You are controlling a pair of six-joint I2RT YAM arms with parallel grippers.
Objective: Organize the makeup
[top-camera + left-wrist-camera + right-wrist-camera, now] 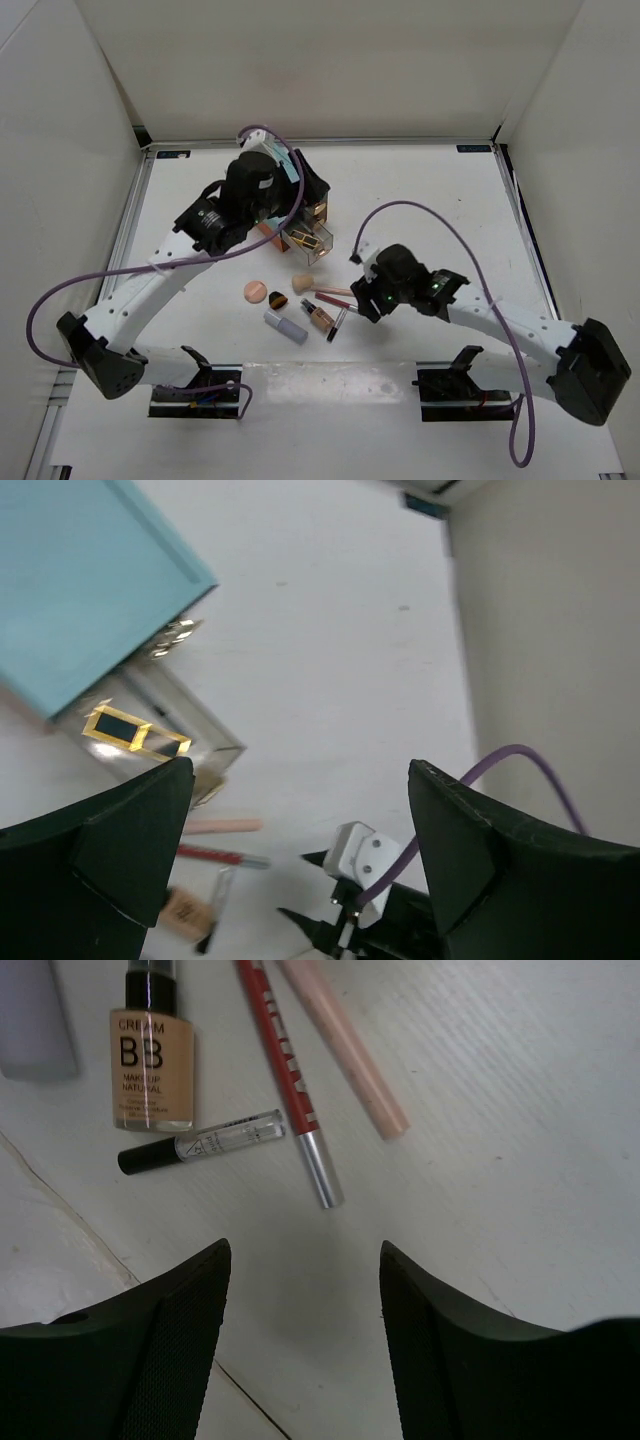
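Note:
The makeup lies in a cluster at the table's middle front: a peach puff [254,291], a beige sponge [300,284], a short black brush [277,298], a white tube [285,326] and a foundation bottle [318,316]. In the right wrist view I see the BB bottle [152,1065], a red pencil [290,1080], a peach brush handle and a clear tube with a black cap [205,1143]. My right gripper [305,1290] is open and empty just right of the pencil and brush handle. My left gripper [300,810] is open and empty above the teal box's pulled-out drawer [135,730], which holds a gold-edged palette.
The teal box [90,580] stands at the back centre, mostly under my left arm [250,190] in the top view. Its clear drawer [308,240] sticks out toward the makeup. White walls close the table at the back and both sides.

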